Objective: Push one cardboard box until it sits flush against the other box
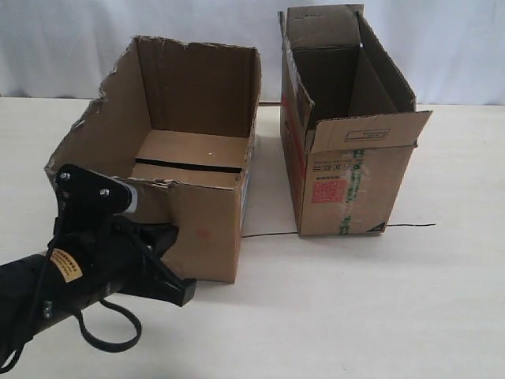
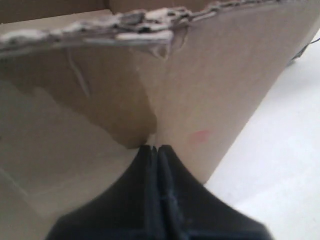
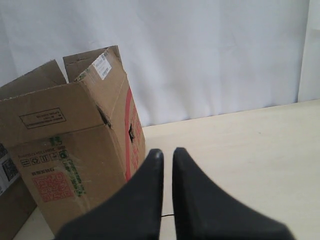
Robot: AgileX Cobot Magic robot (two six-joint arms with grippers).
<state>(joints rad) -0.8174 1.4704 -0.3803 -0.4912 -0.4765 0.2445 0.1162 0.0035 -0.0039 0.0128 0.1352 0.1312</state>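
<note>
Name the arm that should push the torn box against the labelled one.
Left. The left gripper, shut, sits at the front corner of the torn box, away from the labelled box, so it can likely shove across the gap. The right gripper hangs beyond it, touching nothing.

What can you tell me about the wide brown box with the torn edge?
The cardboard box is plain brown, open-topped and wide, with a ragged, torn rim. Inside, the bottom flaps leave a dark slit. Its front bears a faint red spot. It stands upright on the pale table, apart from the narrower box beside it. The left gripper, shut, appears to press against its front near a corner.
</note>
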